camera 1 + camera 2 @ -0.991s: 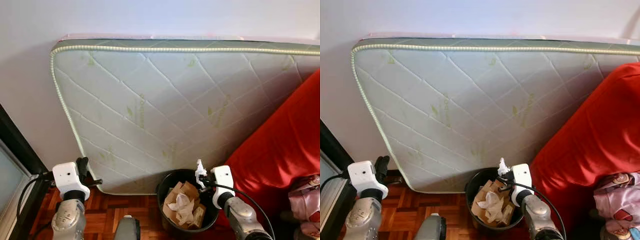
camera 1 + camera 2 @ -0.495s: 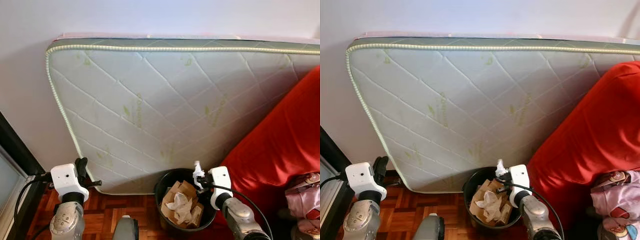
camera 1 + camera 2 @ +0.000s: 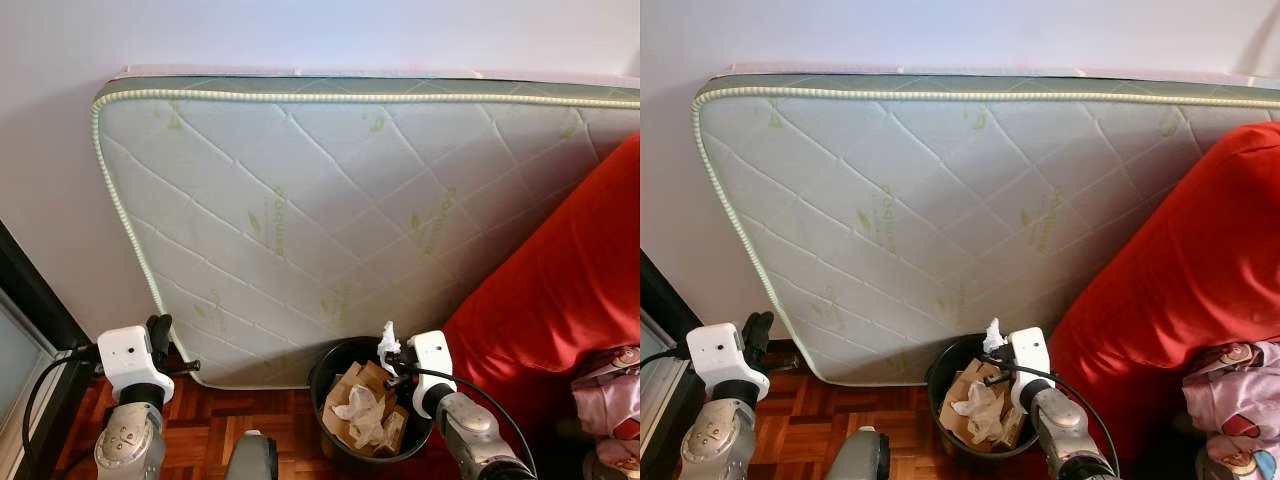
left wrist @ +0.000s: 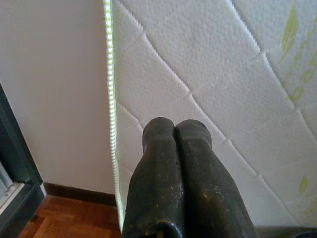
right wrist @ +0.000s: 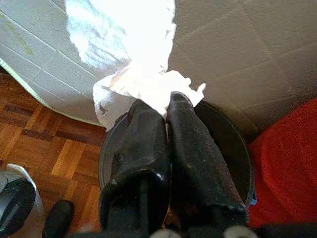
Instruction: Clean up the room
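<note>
Your right gripper (image 5: 166, 106) has its 2 fingers closed on a crumpled white tissue (image 5: 143, 84), and the black waste bin (image 3: 330, 365) lies directly below and slightly to the left of it, mouth up, already holding brown paper scraps (image 3: 362, 410). The tissue hangs above the bin's far side, so I judge no forward reach is needed before release. Your left gripper (image 4: 176, 131), fingers pressed together and empty, sits well off to the left by the mattress (image 3: 330, 210) edge.

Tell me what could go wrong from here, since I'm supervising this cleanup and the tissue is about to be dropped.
1. The right gripper pinches the white tissue near the black bin's rim; released there, the light tissue might land on the wooden floor.
2. The bin already holds brown paper and tissue piled high, so the new piece could slide off.
3. The right arm is close to the rim and might nudge the bin.
</note>
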### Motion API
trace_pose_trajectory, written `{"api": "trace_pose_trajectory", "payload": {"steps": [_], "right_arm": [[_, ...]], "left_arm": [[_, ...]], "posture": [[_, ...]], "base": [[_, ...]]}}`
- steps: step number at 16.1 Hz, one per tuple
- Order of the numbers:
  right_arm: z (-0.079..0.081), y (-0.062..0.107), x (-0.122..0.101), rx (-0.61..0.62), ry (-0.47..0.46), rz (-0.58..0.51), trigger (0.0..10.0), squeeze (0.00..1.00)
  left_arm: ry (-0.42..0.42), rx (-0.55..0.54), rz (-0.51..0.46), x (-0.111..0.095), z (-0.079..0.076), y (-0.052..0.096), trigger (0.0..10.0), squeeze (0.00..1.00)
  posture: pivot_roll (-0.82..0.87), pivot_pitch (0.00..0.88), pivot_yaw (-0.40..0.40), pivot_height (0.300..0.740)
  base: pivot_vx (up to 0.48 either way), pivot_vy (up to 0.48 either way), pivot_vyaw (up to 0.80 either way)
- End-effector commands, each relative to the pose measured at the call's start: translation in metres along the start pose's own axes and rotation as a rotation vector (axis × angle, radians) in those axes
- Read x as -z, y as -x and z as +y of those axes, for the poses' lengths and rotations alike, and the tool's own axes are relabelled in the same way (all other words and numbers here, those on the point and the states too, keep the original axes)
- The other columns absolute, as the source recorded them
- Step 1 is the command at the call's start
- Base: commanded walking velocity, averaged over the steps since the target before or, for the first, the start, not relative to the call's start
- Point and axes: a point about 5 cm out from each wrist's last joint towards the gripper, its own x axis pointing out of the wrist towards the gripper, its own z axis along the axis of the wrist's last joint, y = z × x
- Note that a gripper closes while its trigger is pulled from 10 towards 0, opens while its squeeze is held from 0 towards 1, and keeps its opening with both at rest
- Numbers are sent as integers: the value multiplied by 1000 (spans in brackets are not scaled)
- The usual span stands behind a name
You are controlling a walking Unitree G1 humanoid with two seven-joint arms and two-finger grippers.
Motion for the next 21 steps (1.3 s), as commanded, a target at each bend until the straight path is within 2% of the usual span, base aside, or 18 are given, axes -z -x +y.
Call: {"api": "trace_pose_trajectory", "payload": {"steps": [1, 13, 21], "right_arm": [[1, -2, -1, 1, -1, 10, 10000, 0], [3, -3, -2, 4, 2, 16, 10000, 0], [11, -8, -5, -17, 8, 22, 10000, 0]], "left_arm": [[1, 3, 7, -1, 0, 1, 10000, 0], [-4, 17, 14, -2, -2, 8, 10000, 0], [1, 43, 37, -2, -3, 21, 10000, 0]], "posture": [[176, 0, -56, 641], [191, 0, -50, 641], [214, 27, -52, 641]], "base": [[240, 0, 0], [257, 0, 0], [0, 0, 0]]}}
